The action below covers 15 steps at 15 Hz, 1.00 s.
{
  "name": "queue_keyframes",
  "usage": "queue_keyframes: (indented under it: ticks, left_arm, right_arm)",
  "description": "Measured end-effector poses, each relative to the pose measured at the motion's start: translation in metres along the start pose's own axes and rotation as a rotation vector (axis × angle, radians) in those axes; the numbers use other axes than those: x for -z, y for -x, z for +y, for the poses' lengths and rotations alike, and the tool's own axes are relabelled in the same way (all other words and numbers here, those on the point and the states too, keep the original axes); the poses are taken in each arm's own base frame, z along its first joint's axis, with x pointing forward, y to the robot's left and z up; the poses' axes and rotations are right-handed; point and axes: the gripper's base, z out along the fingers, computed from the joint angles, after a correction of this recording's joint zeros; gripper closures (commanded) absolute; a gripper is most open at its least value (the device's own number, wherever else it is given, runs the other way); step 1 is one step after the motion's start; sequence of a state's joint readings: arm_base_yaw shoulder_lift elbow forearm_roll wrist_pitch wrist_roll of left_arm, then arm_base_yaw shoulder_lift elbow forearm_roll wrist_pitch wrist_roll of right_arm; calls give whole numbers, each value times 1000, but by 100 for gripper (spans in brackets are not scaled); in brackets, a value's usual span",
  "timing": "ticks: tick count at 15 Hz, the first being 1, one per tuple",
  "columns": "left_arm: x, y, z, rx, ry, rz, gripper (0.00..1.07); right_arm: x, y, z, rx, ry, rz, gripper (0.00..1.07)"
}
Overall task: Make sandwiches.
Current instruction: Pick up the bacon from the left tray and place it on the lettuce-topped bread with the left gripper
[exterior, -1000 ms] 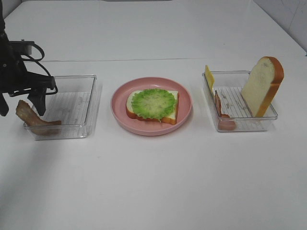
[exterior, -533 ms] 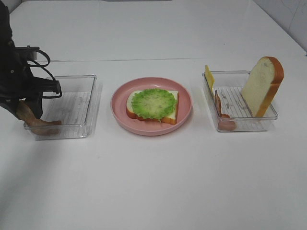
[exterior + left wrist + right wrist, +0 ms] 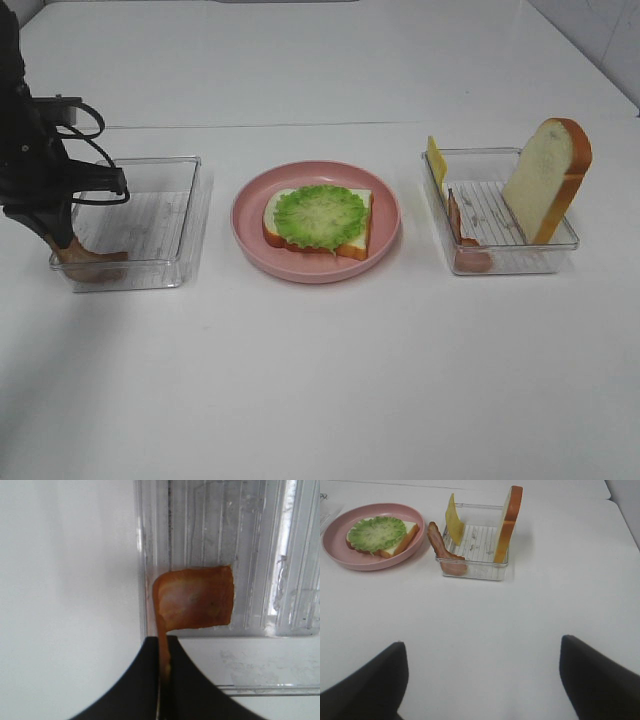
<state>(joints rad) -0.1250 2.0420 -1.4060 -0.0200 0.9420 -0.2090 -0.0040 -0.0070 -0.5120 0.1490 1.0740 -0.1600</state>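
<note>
On the pink plate [image 3: 385, 225] lies the open sandwich: a white bread slice [image 3: 357, 240] topped with ruffled green lettuce [image 3: 320, 215]. My left gripper [image 3: 62, 238] reaches down at the near left corner of the left clear tray [image 3: 150, 210], shut on the raised end of a brown bacon strip [image 3: 92, 260]. The left wrist view shows that bacon strip [image 3: 195, 597] pinched between the black fingers [image 3: 140, 680]. The right gripper [image 3: 482, 680] hangs open over bare table, short of the right tray [image 3: 475, 570]; it is outside the exterior high view.
The right clear tray [image 3: 500, 262] holds an upright bread slice [image 3: 545, 175], a yellow cheese slice [image 3: 436, 160] and another bacon strip [image 3: 462, 240]. The right wrist view shows the same bread slice [image 3: 509, 525], cheese [image 3: 454, 520] and bacon [image 3: 445, 552].
My left gripper has come down over the tray's near left corner and shut on the bacon strip's upturned end. Plate and right tray are unchanged.
</note>
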Motion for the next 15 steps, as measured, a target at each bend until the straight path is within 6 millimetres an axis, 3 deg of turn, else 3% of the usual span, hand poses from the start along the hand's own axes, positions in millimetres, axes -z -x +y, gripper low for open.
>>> queue_keyframes:
  ticks: [3,8,11,15]
  left_arm:
    - [2,0,0,0,-1,-4,107]
    - [40,6,-8,12,-92,-100,107]
    - [69,18,-32,23,-361,-212,107]
    - [81,22,-79,17,-706,-309,107]
  right_arm:
    - [0,0,0,0,0,0,29]
    - [0,0,0,0,0,0,29]
    - [0,0,0,0,0,0,29]
    - [0,0,0,0,0,0,29]
